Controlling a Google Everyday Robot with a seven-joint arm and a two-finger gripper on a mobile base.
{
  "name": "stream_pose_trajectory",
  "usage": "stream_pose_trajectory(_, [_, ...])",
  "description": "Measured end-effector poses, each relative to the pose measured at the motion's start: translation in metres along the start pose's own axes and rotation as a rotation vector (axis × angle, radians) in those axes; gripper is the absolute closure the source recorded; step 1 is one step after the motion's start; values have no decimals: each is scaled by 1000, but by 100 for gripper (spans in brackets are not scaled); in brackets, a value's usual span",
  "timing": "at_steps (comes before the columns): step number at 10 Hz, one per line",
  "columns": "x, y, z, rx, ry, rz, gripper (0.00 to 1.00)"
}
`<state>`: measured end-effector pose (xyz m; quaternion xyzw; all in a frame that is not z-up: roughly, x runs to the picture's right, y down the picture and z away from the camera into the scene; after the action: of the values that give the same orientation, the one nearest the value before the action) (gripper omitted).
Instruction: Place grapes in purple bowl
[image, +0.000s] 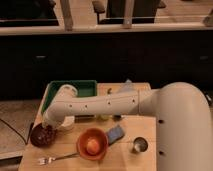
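Observation:
The purple bowl sits at the left edge of the wooden table, dark and round. A bumpy reddish-brown cluster, the grapes, lies inside it. My white arm reaches across the table from the right and bends down at the left. My gripper is at the end of it, right above the bowl's far rim and over the grapes. The arm's wrist hides most of the gripper, and I cannot tell whether it still touches the grapes.
A bright orange bowl holding a pale orange round thing stands front centre. A blue item and a steel cup lie to its right, a fork front left. A green tray stands behind the arm.

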<state>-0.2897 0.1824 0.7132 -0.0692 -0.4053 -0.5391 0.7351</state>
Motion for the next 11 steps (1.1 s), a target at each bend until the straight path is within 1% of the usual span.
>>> stream_pose_trajectory(1, [0, -3, 2, -5, -7, -7, 47])
stream_pose_trajectory(2, [0, -4, 3, -8, -9, -9, 41])
stream_pose_trajectory(3, [0, -5, 4, -13, -14, -13, 28])
stream_pose_trajectory(4, [1, -7, 5, -17, -18, -15, 21])
stream_pose_trajectory(11, [2, -12, 11, -29, -37, -28, 20])
